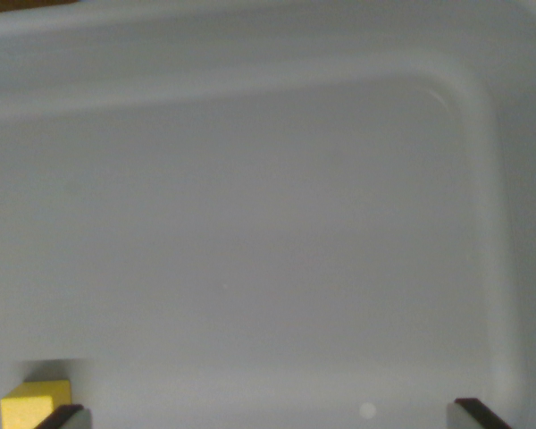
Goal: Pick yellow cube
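A yellow cube (34, 404) lies on the floor of a pale grey bin (482, 116), at the bottom left corner of the wrist view. My gripper (272, 418) shows only as two dark fingertips at the bottom edge, set wide apart with nothing between them. The left fingertip (64, 416) sits right beside the cube, on its right side, partly overlapping it. The right fingertip (478, 414) is far from the cube. Part of the cube is cut off by the frame edge.
The bin's rounded walls rise along the top and the wrist view's right, with a curved corner at the upper right. A small pale spot (367, 410) marks the floor near the bottom.
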Controlling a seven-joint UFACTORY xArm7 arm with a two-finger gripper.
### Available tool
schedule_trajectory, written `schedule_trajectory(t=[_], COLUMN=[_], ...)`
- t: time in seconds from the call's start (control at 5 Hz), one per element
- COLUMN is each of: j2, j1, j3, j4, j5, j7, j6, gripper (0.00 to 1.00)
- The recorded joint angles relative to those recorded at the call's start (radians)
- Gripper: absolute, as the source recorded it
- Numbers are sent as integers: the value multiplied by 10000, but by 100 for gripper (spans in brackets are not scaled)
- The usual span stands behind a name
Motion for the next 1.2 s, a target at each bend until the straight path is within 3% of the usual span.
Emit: schedule_trajectory(t=[1.0,1.2], j2=[60,103], j1=[70,120], j3=[75,128], j4=[-252,-431], j5=[-3,-5], j7=[126,216], j6=[-298,-510], gripper=[0,0])
